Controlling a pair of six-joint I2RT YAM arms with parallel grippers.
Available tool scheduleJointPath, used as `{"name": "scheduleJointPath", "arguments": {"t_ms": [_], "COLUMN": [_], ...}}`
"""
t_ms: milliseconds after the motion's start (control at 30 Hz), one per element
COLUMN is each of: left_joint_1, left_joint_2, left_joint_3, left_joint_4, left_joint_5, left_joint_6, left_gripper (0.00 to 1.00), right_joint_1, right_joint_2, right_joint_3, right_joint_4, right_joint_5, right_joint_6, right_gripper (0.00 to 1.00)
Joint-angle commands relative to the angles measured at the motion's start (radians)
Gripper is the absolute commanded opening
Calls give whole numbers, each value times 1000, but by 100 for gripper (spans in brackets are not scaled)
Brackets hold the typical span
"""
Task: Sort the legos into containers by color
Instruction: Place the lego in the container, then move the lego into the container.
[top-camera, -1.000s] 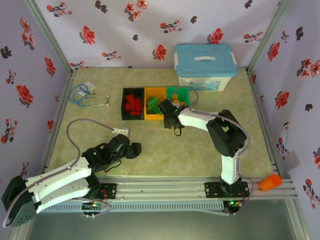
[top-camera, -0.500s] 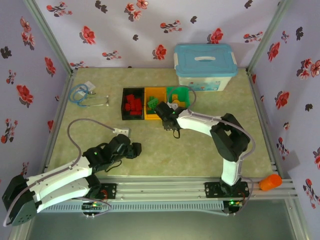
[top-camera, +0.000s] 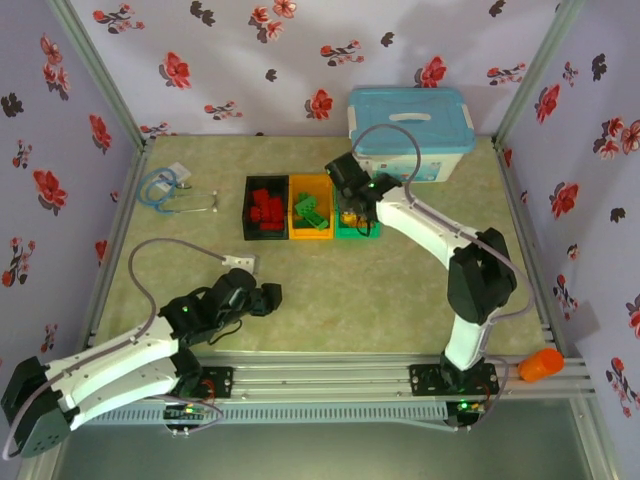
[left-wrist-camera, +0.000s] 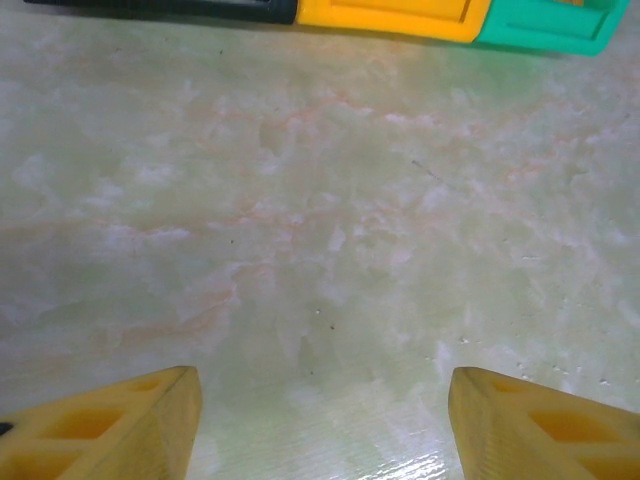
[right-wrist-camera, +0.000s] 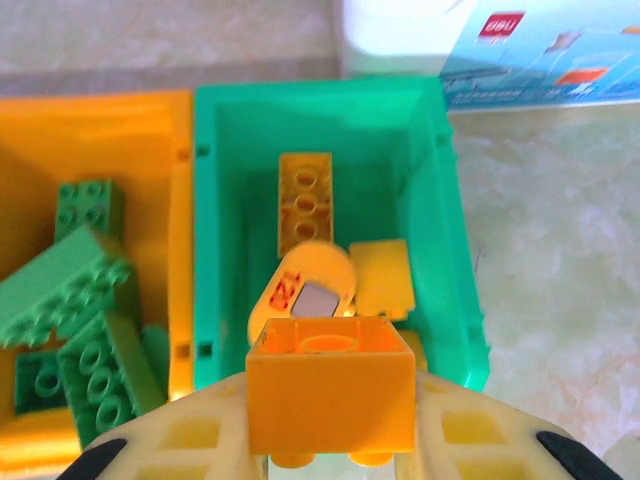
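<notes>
Nearest the bases, the left end effector (left-wrist-camera: 320, 420) rests low over the table (left-wrist-camera: 320, 200), fingers apart and empty. Farther out, the right end effector (right-wrist-camera: 330, 445) is clamped on a yellow brick (right-wrist-camera: 330, 390) directly above the green bin (right-wrist-camera: 430, 200), where other yellow bricks (right-wrist-camera: 305, 200) lie, beside the orange bin (right-wrist-camera: 90, 110) of green bricks (right-wrist-camera: 70, 290) and the black bin (top-camera: 247, 212) of reds (top-camera: 265, 208). Best to centre it inside the walls, lower a little, then part the fingers so the brick drops flat rather than bouncing off the pile or over the rim.
</notes>
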Motion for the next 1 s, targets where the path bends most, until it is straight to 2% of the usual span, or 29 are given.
{"name": "scheduleJointPath", "arguments": {"t_ms": [0,33,67,100,167,333,533,733,967], "left_joint_1": [6,6,5,4,3,2,12,103,227], "left_joint_2": [-22,-22,-20,-16,-13,10,134,308,576], "left_joint_3": [7,10,17,24,31,24,47,99,250], "left_joint_4": [-24,-21,-20,-20,-12,88,222,394,516], "left_joint_5": [4,15,23,29,41,105,178,313,474], "left_joint_6": [-19,-13,-9,-7,-1,6,-8,-33,-40], "left_gripper": [67,67,68,68,68,69,69,60,55], "right_joint_1": [-37,-42,-43,-40,-24,13,56,93,95], "right_joint_2": [67,80,95,101,73,-73,-257,-431,-587], "right_joint_3": [72,91,118,147,131,-44,-245,-453,-621], "right_joint_4": [-55,-60,-84,-112,-108,-6,79,161,202], "right_joint_5": [-40,-45,-45,-45,-18,-10,-28,-31,-30], "right_joint_6": [-57,-64,-67,-63,-57,-21,25,100,159], "right_gripper": [29,45,73,80,82,85,86,86,86]}}
